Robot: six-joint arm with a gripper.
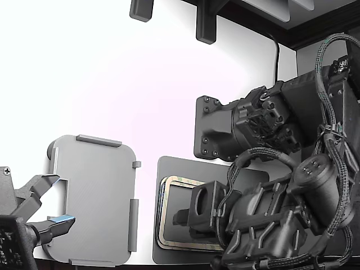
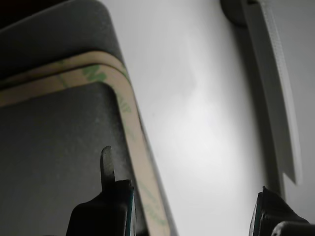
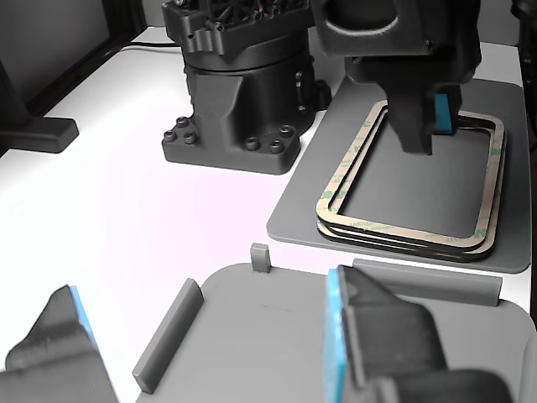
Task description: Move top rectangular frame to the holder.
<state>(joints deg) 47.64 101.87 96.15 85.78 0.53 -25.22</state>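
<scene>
Several thin frames lie stacked; we judge the top rectangular frame (image 3: 489,180) light and flexible, best pinched on one side bar by our spread end effector (image 2: 189,209).

Beige-tan top rectangular frame (image 3: 410,231) with green blotches, light grey holder (image 1: 95,185), dark grey pad (image 3: 302,214)

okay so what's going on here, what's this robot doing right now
A black robot arm's gripper hangs open over a small stack of thin beige-tan rectangular frames lying on a dark grey flat pad. One finger sits inside the top frame's rim and the other outside it; nothing is gripped yet. The light grey plastic holder tray beside the pad holds no frame. A second gripper hangs open over the tray.
</scene>
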